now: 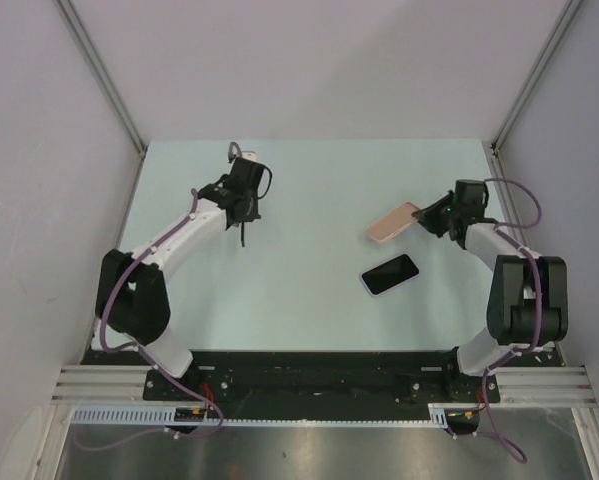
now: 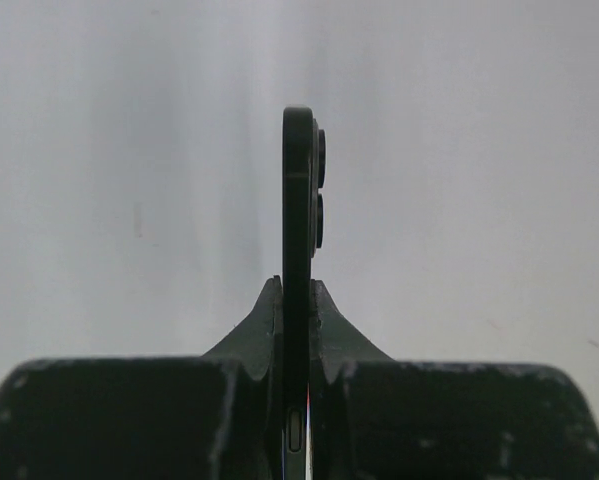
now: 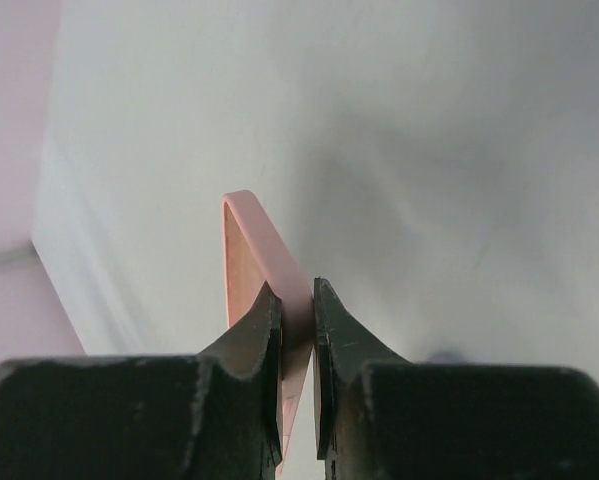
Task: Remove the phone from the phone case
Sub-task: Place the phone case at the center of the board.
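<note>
Left gripper (image 2: 296, 298) pinched a dark lens-bumped slab (image 2: 297, 180) edge-on; right gripper (image 3: 297, 300) clamped the pink case (image 3: 254, 235) by its wall, likely to hold it clear of the black phone (image 1: 389, 274).

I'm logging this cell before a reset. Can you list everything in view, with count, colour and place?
pink case: one, pink, clamped by its edge in the right gripper, right of table centre.
black phone: one, black, lying flat on the table just nearer than the pink case.
dark phone: one, dark, seen edge-on with two camera lenses, clamped in the left gripper, far left.
table: one, pale green.
side walls: two, grey, flanking the table.
left gripper: one, black, jaws shut on the dark phone.
right gripper: one, black, jaws shut on the pink case.
</note>
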`<state>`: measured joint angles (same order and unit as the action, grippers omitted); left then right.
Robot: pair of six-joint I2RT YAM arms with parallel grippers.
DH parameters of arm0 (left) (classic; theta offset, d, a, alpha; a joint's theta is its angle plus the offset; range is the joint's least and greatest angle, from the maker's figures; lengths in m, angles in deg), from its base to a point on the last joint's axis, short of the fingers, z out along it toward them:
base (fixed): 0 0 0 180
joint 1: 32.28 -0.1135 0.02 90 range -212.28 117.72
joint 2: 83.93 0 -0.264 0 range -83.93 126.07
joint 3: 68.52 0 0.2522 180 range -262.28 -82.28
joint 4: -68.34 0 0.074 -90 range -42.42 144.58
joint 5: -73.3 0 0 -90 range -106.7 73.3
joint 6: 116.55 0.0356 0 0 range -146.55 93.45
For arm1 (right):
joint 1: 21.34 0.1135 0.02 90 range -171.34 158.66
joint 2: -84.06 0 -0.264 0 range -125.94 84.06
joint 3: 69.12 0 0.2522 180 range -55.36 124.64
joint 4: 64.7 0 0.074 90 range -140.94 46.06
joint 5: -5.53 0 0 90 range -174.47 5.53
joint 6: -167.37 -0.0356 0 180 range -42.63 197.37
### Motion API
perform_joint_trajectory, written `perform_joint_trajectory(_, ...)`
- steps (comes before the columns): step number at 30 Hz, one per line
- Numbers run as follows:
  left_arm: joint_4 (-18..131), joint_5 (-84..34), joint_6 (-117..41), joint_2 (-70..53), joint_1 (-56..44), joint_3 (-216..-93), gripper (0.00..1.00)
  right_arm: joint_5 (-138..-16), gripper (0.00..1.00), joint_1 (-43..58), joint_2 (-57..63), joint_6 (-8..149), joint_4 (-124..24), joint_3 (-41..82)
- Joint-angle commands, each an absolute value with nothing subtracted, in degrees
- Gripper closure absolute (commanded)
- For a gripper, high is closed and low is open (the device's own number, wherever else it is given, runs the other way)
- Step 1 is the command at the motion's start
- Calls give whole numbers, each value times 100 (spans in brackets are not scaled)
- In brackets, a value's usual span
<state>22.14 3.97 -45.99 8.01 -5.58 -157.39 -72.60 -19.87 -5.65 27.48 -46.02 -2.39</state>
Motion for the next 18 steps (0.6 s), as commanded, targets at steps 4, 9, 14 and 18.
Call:
perform_joint_trajectory(4,1926,1933,-4360,1913,-1075,-16489,100,-7490,100,-3415,-1472,2578,-5902,18)
perform_joint_trajectory(9,1785,2548,-4273,2680,-1163,-17139,100,-7497,54,-3672,-1799,3234,-5122,589)
perform_joint_trajectory(14,1741,2313,-4070,3322,-1285,-17754,81,-8358,16,-3655,-1289,3781,-4112,652)
perform_joint_trajectory(18,1723,1751,-4070,3489,-1312,-17992,40,-8641,14,-3384,-911,4010,-3329,625)
